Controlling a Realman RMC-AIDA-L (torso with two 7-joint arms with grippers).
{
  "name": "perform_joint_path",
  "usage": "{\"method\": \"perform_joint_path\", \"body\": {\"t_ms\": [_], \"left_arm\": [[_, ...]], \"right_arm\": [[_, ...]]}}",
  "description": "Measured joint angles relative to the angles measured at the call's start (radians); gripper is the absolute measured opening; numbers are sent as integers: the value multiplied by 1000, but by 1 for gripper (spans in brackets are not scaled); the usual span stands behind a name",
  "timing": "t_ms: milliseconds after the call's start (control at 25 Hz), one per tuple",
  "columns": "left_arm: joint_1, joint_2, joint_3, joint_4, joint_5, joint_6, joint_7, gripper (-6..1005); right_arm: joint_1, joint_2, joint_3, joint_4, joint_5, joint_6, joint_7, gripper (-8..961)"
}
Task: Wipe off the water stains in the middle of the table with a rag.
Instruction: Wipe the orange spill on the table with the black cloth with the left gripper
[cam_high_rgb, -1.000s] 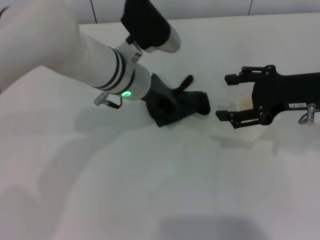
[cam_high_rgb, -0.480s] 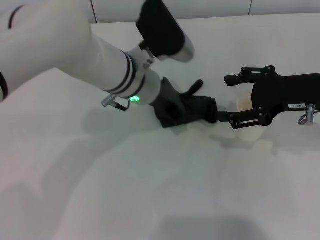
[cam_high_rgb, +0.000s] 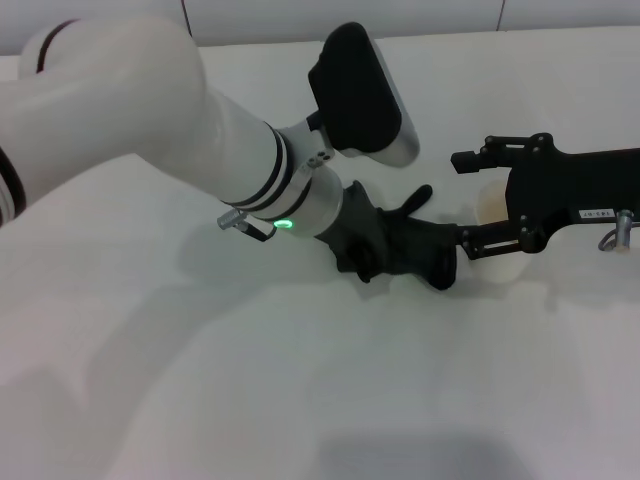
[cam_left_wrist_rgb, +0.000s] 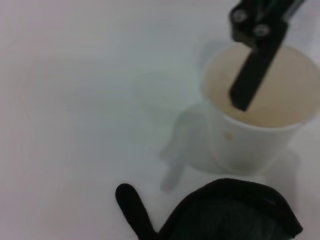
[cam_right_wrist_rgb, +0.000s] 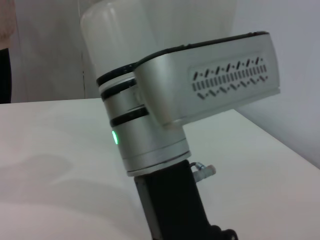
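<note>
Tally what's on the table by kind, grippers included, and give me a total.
Rags: 1, black, in the left gripper.
Cups: 1, white, between the right gripper's jaws.
Grippers: 2, left and right.
Water stains: none in view.
Total: 4.

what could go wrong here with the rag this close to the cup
1. The rag, gripped in the left claw, already reaches the lower finger of the right claw; pushing further could snag it.
2. The cup stands between the right claw's open fingers, right beside the rag, and holds liquid; a nudge could tip it and spill some.
3. Any water on the table may only smear.
</note>
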Motion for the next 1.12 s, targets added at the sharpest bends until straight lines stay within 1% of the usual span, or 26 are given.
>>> {"method": "perform_joint_path", "body": {"t_ms": [200, 400, 520, 600, 640, 680, 800, 880, 1120], "left_arm": [[12, 2, 29, 34, 6, 22, 9, 76], [24, 4, 36, 65, 29, 116, 12, 76], [27, 4, 30, 84, 101, 163, -70, 76], [26, 5, 28, 90, 160, 168, -138, 76], [26, 6, 14, 93, 225, 175, -201, 76], [26, 6, 14, 93, 225, 175, -201, 76], [27, 6, -42, 92, 315, 211, -261, 76], [27, 6, -80, 88, 350, 230, -290, 75], [28, 7, -204, 88, 366, 271, -314, 70]], "right_arm": [[0, 0, 2, 0, -3, 0, 0, 845], [0, -1, 2, 0, -3, 0, 1, 845], [0, -1, 8, -1, -3, -1, 2, 845], [0, -2, 11, -1, -2, -3, 2, 845], [0, -2, 11, -1, -2, -3, 2, 845], [1, -2, 11, -1, -2, -4, 2, 845], [3, -2, 11, -1, -2, -4, 3, 845], [4, -2, 11, 0, -2, -4, 3, 845], [4, -2, 13, 0, -2, -4, 5, 845]]}}
